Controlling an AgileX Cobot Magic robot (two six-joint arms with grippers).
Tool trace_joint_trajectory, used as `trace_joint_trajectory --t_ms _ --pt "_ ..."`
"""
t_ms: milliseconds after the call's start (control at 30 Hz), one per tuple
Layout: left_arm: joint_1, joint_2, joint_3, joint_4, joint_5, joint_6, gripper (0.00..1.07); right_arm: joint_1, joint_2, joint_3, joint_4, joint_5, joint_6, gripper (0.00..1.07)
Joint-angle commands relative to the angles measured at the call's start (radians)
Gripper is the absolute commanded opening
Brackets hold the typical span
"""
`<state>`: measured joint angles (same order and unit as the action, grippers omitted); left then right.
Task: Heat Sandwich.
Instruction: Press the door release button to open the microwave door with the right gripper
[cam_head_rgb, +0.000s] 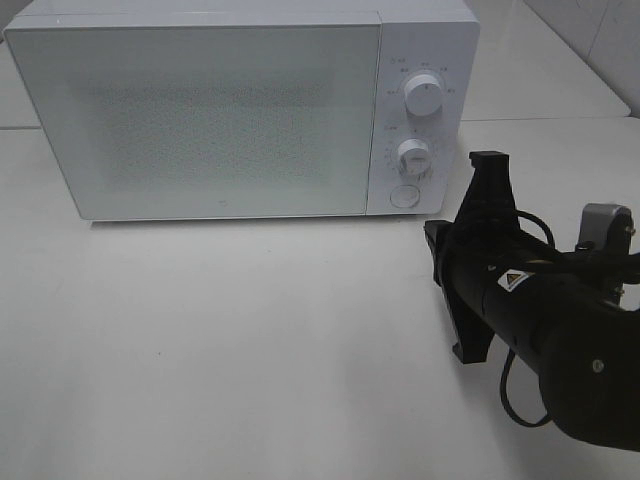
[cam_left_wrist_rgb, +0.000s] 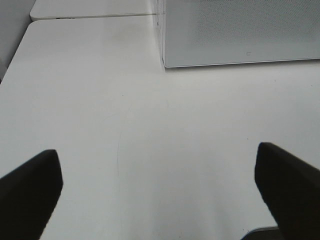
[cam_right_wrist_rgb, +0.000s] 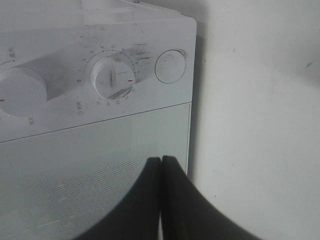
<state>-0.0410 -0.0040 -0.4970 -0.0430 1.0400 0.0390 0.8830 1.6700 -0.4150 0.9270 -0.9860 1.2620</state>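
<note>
The sandwich is out of view in all frames. The white microwave (cam_head_rgb: 200, 110) stands at the back of the table with its door closed. My right gripper (cam_head_rgb: 436, 240) is shut and empty, its tips (cam_right_wrist_rgb: 161, 161) close to the microwave's front by the round door button (cam_head_rgb: 404, 195), which also shows in the right wrist view (cam_right_wrist_rgb: 170, 66). My left gripper (cam_left_wrist_rgb: 160, 192) is open and empty, low over bare table in front of the microwave's left corner (cam_left_wrist_rgb: 165, 60). It does not show in the exterior high view.
Two round dials (cam_head_rgb: 424, 97) (cam_head_rgb: 411, 155) sit above the button on the control panel; the lower dial (cam_right_wrist_rgb: 115, 77) is near the right gripper. The white table (cam_head_rgb: 250, 340) spreads in front of the microwave. A second table surface (cam_left_wrist_rgb: 90, 7) lies behind.
</note>
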Motion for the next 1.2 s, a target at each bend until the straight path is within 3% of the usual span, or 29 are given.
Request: trace_joint_trajectory --t_ms 33,433,833,1200 --pt "0.001 -0.022 0.004 -0.003 -0.010 0.002 1.03 0.000 -0.002 -0.007 -0.006 0.006 -0.009 0.01" --pt "0.001 -0.022 0.004 -0.003 -0.010 0.002 1.03 -0.016 0.143 -0.099 -0.025 0.033 0.048 0.00" --pt "0.001 -0.022 0.004 -0.003 -0.010 0.002 1.03 -0.184 0.247 -0.226 -0.224 0.101 0.051 0.00" --pt "0.001 -0.022 0.004 -0.003 -0.010 0.002 1.03 -0.264 0.327 -0.310 -0.288 0.110 0.082 0.00"
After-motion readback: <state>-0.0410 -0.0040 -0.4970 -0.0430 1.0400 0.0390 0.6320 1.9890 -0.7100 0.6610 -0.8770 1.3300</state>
